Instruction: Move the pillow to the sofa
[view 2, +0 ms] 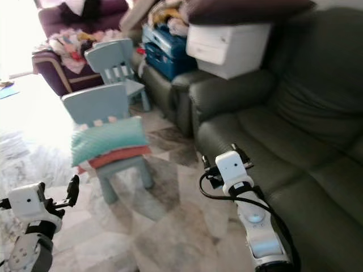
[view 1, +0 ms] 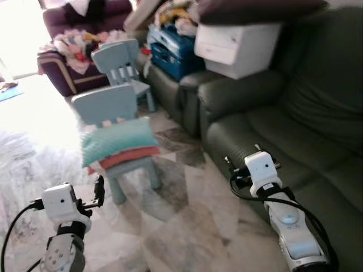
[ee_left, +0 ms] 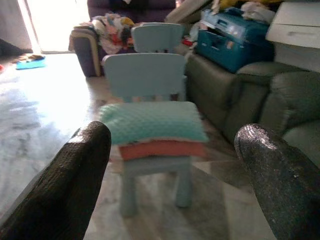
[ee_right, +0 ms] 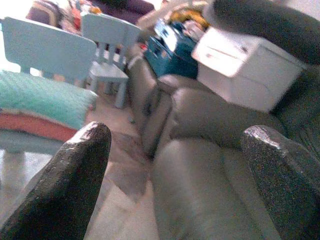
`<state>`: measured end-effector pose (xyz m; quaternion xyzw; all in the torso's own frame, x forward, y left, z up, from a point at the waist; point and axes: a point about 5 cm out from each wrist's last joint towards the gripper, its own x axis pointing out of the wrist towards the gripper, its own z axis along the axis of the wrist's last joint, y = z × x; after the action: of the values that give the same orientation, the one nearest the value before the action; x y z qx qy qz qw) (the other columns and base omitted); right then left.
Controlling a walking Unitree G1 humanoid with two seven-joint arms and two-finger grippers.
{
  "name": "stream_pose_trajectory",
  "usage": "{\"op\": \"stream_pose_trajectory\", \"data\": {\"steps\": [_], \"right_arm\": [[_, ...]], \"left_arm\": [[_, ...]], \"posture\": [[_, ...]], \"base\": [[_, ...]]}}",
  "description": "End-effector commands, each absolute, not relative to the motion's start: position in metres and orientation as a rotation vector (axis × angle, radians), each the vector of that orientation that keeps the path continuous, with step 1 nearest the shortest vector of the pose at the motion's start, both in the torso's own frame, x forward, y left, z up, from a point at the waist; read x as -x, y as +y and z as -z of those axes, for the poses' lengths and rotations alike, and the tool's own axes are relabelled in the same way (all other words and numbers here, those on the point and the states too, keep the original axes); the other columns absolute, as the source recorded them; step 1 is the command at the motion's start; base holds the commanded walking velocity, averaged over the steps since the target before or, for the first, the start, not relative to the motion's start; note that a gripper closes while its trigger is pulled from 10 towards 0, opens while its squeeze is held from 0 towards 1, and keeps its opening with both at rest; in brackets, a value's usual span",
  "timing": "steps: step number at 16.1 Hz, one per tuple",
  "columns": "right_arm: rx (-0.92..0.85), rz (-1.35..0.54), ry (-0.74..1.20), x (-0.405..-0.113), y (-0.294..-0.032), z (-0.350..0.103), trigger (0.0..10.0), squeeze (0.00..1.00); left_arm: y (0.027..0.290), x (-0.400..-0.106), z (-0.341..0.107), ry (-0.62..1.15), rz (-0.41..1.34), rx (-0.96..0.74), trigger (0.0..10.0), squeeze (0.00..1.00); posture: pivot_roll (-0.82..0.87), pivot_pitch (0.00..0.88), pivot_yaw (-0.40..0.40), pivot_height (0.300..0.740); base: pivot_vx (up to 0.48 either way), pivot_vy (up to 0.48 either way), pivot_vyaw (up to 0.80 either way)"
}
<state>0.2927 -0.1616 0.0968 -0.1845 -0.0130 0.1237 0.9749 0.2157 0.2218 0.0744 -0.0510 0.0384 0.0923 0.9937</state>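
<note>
A teal pillow (view 1: 118, 140) lies on top of a coral pillow (view 1: 131, 156), both on the seat of a small light-blue chair (view 1: 105, 102) left of centre. The dark leather sofa (view 1: 283, 136) runs along the right side. My left gripper (view 1: 97, 192) is low at the left, short of the chair, open, and facing the teal pillow (ee_left: 150, 122) from some distance. My right gripper (view 1: 249, 156) hovers by the front edge of the sofa seat (ee_right: 200, 200), open with nothing between its fingers.
A second blue chair (view 1: 119, 59) stands behind the first. A white storage box (view 1: 235, 45) and a blue crate (view 1: 170, 48) sit on the sofa's far end. A purple armchair (view 1: 62, 68) heaped with clothes is at the back left. Marble floor (view 1: 181, 226) lies between chair and sofa.
</note>
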Motion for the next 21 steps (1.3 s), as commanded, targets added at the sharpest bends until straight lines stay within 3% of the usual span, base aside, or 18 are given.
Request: {"op": "stream_pose_trajectory", "data": {"steps": [1, 18, 21], "right_arm": [[0.364, -0.293, -0.059, -0.2944, -0.1483, -0.1019, 10.0, 0.0], [0.388, -0.331, -0.088, -0.2956, -0.1422, -0.1038, 10.0, 0.0], [0.389, -0.336, -0.09, -0.2956, -0.1415, -0.1039, 10.0, 0.0]], "left_arm": [[0.2302, -0.2137, -0.0767, 0.072, -0.207, 0.065, 10.0, 0.0], [0.228, -0.2143, -0.0718, 0.089, -0.236, 0.038, 10.0, 0.0], [0.2282, -0.2145, -0.0719, 0.087, -0.242, 0.042, 10.0, 0.0]], "posture": [[-0.16, 0.0, 0.068, 0.74], [-0.16, 0.0, 0.059, 0.74], [-0.16, 0.0, 0.059, 0.74]], "base": [[0.405, 0.259, 0.0], [0.461, 0.015, 0.0], [0.469, 0.0, 0.53]]}}
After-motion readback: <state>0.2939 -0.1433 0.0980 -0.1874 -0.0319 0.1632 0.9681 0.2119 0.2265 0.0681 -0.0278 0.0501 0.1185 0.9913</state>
